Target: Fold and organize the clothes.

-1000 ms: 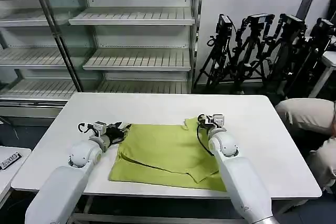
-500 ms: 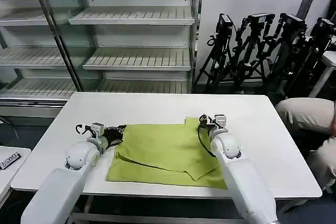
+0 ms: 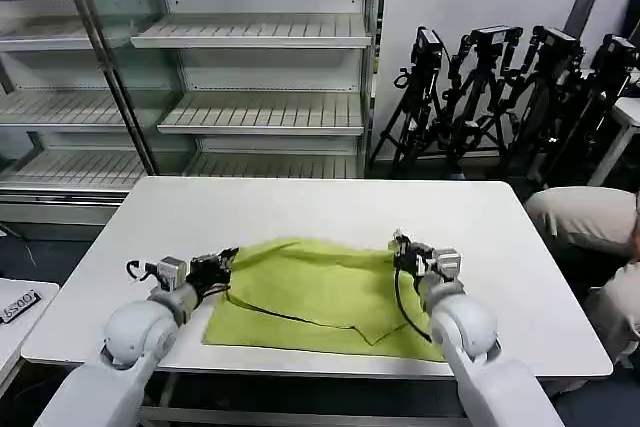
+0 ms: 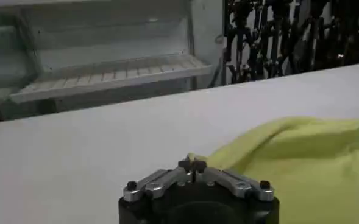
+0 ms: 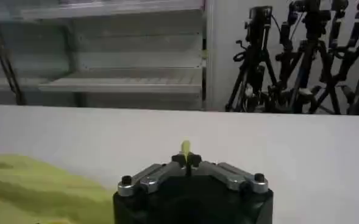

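Between both pairs of pinched jaws the shirt [image 3: 320,292] hangs raised off the table [image 3: 300,207], left gripper [image 3: 222,265] and right gripper [image 3: 406,255] each nipping a far corner. Thin fabric could slip free if they pull unevenly.

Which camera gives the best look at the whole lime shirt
The head view: the shirt lies across the table, both edges gripped. The left wrist view shows one raised fold, the right wrist view a pinched scrap and a corner.
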Motion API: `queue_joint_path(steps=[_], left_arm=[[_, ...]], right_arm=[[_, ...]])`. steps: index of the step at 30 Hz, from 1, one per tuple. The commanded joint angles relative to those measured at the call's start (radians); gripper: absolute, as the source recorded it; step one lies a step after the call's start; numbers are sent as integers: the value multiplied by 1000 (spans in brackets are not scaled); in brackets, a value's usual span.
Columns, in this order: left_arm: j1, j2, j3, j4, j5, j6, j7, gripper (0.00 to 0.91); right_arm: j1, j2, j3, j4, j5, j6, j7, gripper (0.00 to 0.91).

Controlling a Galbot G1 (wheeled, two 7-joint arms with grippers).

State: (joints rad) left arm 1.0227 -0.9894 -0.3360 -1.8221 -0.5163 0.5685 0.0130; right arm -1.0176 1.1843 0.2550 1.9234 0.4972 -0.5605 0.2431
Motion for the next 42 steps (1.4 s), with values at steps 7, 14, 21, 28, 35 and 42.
queue_joint_path(steps=[7, 14, 21, 28, 35, 42], left_arm=[[128, 19, -87, -97, 50, 5, 19, 10], [155, 30, -58, -133, 101, 9, 51, 907], [183, 38, -89, -196, 75, 10, 20, 907], [206, 9, 13, -204, -161, 12, -321, 907], [172, -26, 85, -127, -207, 14, -484, 907], [178, -26, 111, -127, -215, 13, -508, 0]], right_arm=[[-185, -52, 38, 184, -55, -11, 44, 0], [-216, -51, 39, 196, -54, -17, 36, 645], [-286, -56, 76, 271, -76, -11, 7, 907], [-372, -54, 105, 335, -151, 18, -13, 907], [-407, -50, 115, 362, -164, 28, -15, 907], [-408, -43, 122, 352, -174, 35, -14, 907]])
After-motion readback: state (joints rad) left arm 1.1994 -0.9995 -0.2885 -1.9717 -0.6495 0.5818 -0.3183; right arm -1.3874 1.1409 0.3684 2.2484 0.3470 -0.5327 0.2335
